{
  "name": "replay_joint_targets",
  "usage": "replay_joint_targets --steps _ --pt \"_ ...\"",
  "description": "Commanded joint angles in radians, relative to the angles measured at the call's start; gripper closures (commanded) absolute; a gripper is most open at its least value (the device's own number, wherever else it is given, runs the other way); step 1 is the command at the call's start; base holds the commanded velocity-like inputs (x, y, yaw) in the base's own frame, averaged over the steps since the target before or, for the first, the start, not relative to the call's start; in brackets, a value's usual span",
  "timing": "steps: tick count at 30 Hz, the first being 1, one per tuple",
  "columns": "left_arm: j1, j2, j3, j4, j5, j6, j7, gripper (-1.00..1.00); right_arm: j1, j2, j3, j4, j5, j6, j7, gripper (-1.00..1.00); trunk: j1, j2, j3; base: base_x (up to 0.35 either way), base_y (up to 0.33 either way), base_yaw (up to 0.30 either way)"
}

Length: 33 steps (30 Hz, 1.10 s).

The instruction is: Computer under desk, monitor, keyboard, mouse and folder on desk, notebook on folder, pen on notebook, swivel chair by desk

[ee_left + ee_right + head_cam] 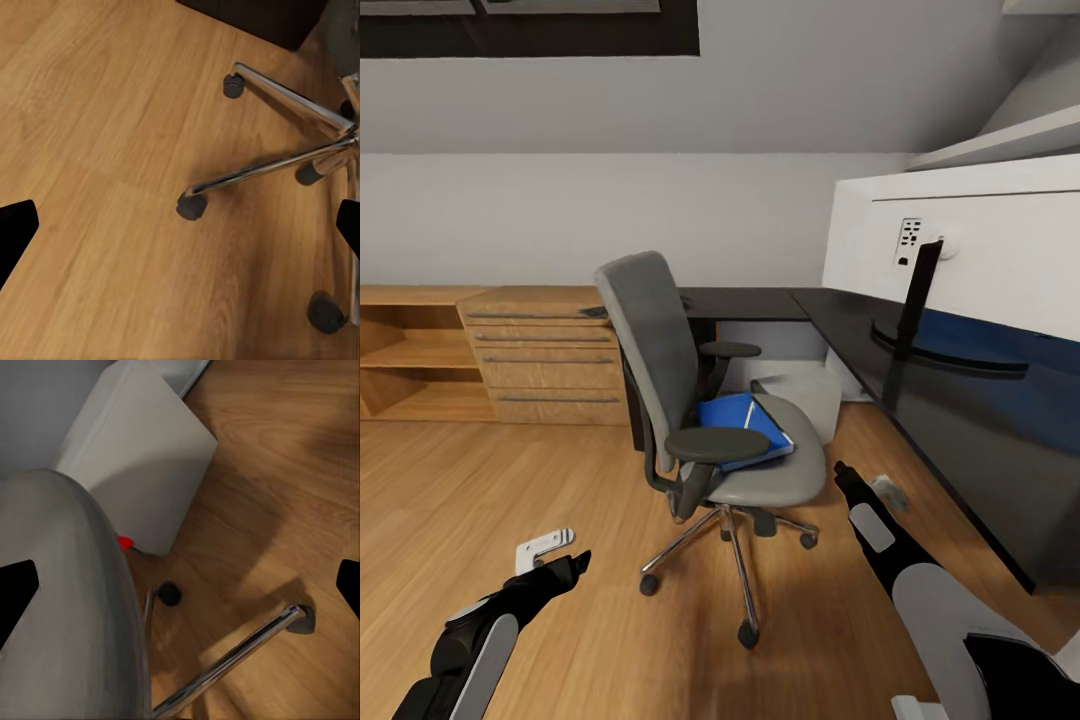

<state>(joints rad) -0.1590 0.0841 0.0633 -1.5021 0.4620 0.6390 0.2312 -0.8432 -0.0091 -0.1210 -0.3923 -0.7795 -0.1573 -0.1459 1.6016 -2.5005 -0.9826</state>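
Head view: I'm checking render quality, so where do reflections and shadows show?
Head view: the glossy desk mirrors the monitor with a blue sheen. Left wrist view: soft shadows lie under the swivel chair legs. Right wrist view: the nearby seat looks blurred.

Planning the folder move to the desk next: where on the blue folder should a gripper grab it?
Probably the blue folder's front corner lying just short of the swivel chair's seat edge, approached from the seat's open front. It lies tilted, and an armrest covers its near side.
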Motion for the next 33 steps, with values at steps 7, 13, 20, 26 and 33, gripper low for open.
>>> replay_joint_targets --steps 7,13,20,26,33 --pt "-0.001 0.0 0.0 -0.001 0.011 0.004 0.008 -1.0 0.0 0.0 0.002 -0.001 -0.011 -0.004 -0.002 -1.0 0.0 0.0 -0.001 0.242 0.0 0.0" --pt "-0.001 0.0 0.001 -0.001 0.011 0.004 0.008 -1.0 0.0 0.0 0.002 -0.003 -0.011 -0.002 -0.003 -1.0 0.0 0.0 -0.001 0.25 0.0 0.0" --pt "-0.001 0.0 0.002 -0.001 0.011 0.004 0.009 -1.0 0.0 0.004 0.003 -0.003 -0.011 -0.004 -0.003 -1.0 0.0 0.0 -0.001 0.075 0.0 0.0" --pt "-0.001 0.0 0.003 -0.001 0.011 0.004 0.01 -1.0 0.0 0.006 0.003 -0.002 -0.011 -0.002 -0.004 -1.0 0.0 0.0 -0.001 0.004 0.0 0.131" --pt "-0.001 0.0 0.0 -0.001 0.011 0.004 0.011 -1.0 0.0 0.005 0.003 -0.002 -0.011 -0.002 -0.004 -1.0 0.0 0.0 -0.001 0.0 0.0 0.268"
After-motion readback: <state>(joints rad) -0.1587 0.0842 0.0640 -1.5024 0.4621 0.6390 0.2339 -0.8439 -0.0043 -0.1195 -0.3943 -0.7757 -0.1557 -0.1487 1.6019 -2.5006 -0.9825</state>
